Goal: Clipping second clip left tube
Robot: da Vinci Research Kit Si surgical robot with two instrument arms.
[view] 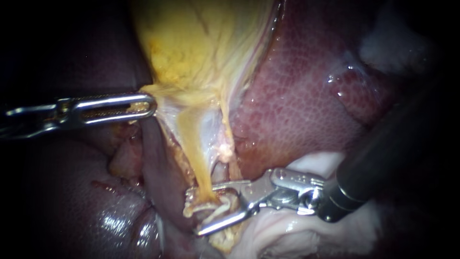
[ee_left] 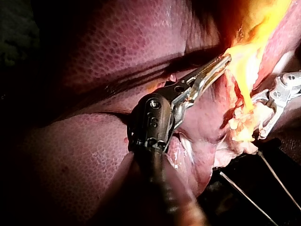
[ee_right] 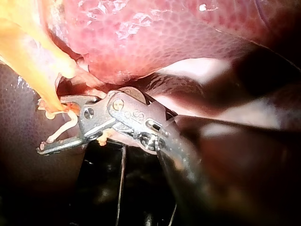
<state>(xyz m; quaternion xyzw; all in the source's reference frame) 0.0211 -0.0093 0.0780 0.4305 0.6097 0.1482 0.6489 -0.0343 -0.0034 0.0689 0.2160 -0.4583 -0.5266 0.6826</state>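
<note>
My left instrument (view: pixel 143 106) comes in from the left, its jaws shut on the lower edge of the yellow gallbladder (view: pixel 201 48) and holding it taut; the left wrist view shows this grip (ee_left: pixel 221 63). From the gallbladder the left tube (view: pixel 199 158), a yellow band, runs down between the open jaws of my right instrument (view: pixel 194 213). One jaw lies above the tube and one below, with a clear gap. Pale frayed strands (view: pixel 213 208) curl between them. In the right wrist view the right instrument (ee_right: pixel 44 129) straddles the tube's (ee_right: pixel 44 82) end. A thinner right tube (view: pixel 226 144) lies beside it.
Red mottled liver (view: pixel 306 96) fills the right and upper right, with darker liver (view: pixel 72 192) at the lower left. Pale folded tissue lies under my right instrument's dark shaft (view: pixel 383 148). My right instrument (ee_left: pixel 277 96) shows ahead of the left one in the left wrist view.
</note>
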